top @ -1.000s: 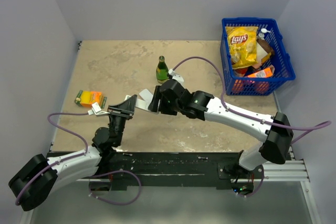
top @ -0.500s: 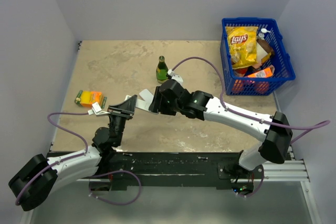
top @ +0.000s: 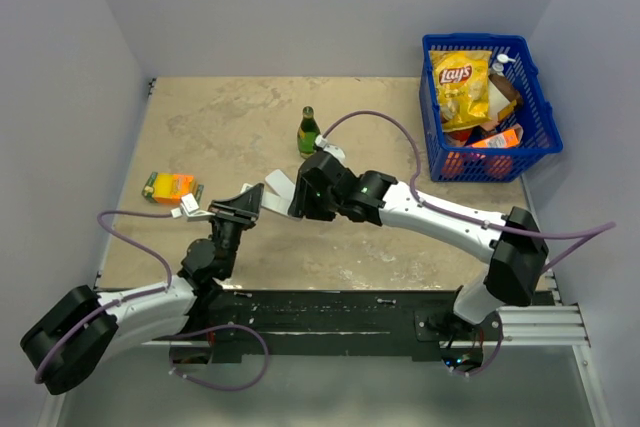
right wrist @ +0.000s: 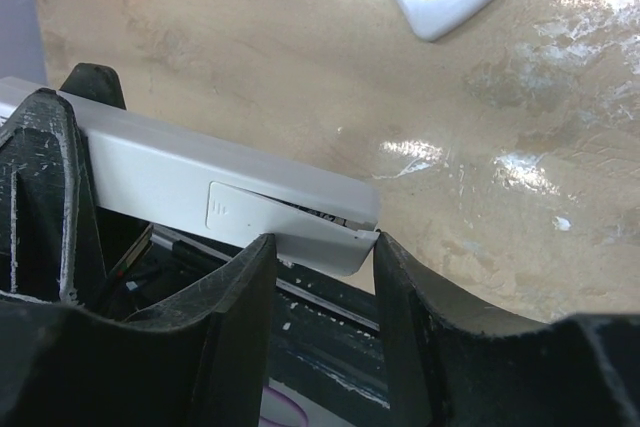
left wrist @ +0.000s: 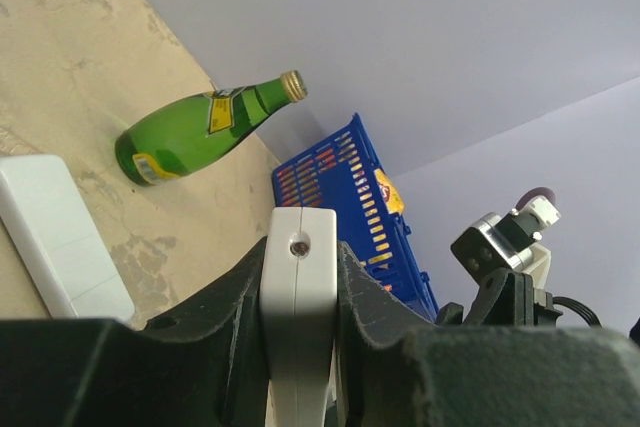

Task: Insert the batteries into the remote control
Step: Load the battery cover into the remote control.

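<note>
White remote control [left wrist: 297, 332] clamped edge-on in the left pincer [top: 226, 211], whose 2 black fingers [left wrist: 362, 302] are pressed against its long sides and hold it above the surface [top: 230, 117], near the front left. Right pincer [right wrist: 322, 245], extended from the right, stands partly spread with its 2 fingertips straddling the free end of the remote control; whether either fingertip presses on the casing cannot be told. Right wrist view: a small ridged tab [right wrist: 222, 209] shows on the casing, and the thin panel beyond it gapes slightly at the end, with a dark seam beneath. The batteries cannot be made out in any view. A second white bar [left wrist: 58, 237] lies flat on the surface just beyond the 2 pincers. Further back, a green glass bottle [left wrist: 195, 129] with a gold cap stands upright near the middle of the surface. An orange and yellow box [top: 170, 186] lies near the left edge, well apart from the bottle. A blue basket [top: 487, 163] sits at the back right corner and holds a yellow crisp bag [top: 461, 83] among other packets
</note>
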